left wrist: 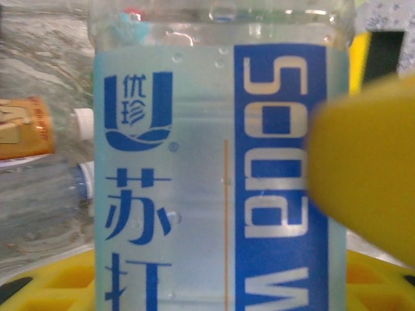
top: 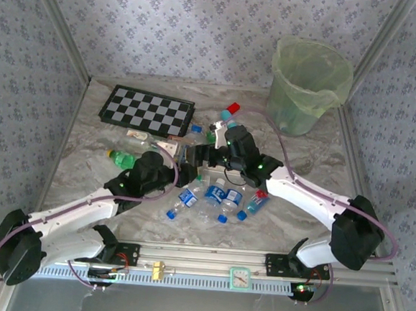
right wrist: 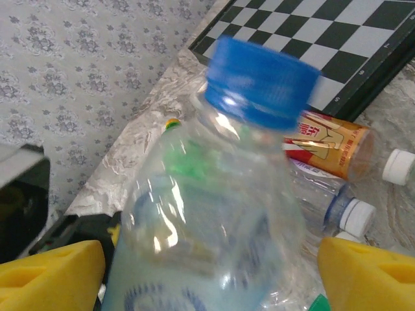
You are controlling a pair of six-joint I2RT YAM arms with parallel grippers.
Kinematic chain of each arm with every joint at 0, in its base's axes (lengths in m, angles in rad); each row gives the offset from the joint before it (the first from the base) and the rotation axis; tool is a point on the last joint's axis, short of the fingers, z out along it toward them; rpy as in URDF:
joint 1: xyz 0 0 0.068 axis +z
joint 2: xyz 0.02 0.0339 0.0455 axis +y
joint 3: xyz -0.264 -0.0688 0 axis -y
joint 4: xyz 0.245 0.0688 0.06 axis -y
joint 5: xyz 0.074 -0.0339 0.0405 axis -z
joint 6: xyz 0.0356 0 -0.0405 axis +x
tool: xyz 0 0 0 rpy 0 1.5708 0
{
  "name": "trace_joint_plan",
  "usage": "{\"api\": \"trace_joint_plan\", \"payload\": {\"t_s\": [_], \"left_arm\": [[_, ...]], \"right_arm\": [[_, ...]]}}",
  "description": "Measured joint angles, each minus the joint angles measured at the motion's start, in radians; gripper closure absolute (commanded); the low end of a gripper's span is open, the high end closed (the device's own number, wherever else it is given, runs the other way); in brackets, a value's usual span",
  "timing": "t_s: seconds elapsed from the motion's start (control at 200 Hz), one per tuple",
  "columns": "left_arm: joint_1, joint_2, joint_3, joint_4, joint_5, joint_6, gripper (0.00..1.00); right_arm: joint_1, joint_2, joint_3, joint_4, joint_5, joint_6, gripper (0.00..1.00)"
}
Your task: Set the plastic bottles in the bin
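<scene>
Top external shows a cluster of plastic bottles (top: 212, 195) loose on the table (top: 86, 153), well apart from the bin (top: 307, 84) (its contents unclear), so most work seems left. Meanwhile the left gripper (top: 186, 171) clamps a blue-labelled bottle (left wrist: 214, 175), and the right gripper (right wrist: 211, 269) stands spread astride a blue-capped bottle (right wrist: 259, 84).

A: Where's the bin (top: 299, 98)?
B: Behind the right claw (top: 196, 154), off to its right, at the bench (top: 92, 168) corner.
A: And the bottles (top: 215, 196)?
B: Lying on the bench just before both claws; chessboard (top: 146, 111) behind the left claw (top: 187, 174).
</scene>
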Motion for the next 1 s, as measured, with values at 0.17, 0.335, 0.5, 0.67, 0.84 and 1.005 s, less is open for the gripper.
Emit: {"api": "trace_joint_plan", "payload": {"t_s": [0.17,0.335,0.5,0.67,0.84,1.005], "left_arm": [[-0.027,0.014,0.007,0.019,0.003,0.012,0.54],[-0.027,0.014,0.007,0.025,-0.002,0.024,0.52],[-0.027,0.014,0.007,0.042,-0.017,0.032,0.46],[-0.027,0.014,0.007,0.042,-0.019,0.041,0.25],[-0.031,0.009,0.009,0.040,-0.023,0.035,0.01],[-0.031,-0.017,0.009,0.029,-0.051,0.031,0.00]], "right_arm": [[0.000,0.011,0.000,0.013,0.000,0.009,0.22],[-0.003,0.012,0.000,0.030,-0.003,0.032,0.40],[-0.017,0.012,0.000,0.056,-0.023,0.073,0.46],[-0.019,0.013,-0.008,0.072,-0.031,0.079,0.47],[-0.033,0.016,-0.020,0.079,-0.034,0.078,0.48],[-0.061,0.017,-0.021,0.075,-0.033,0.063,0.48]]}}
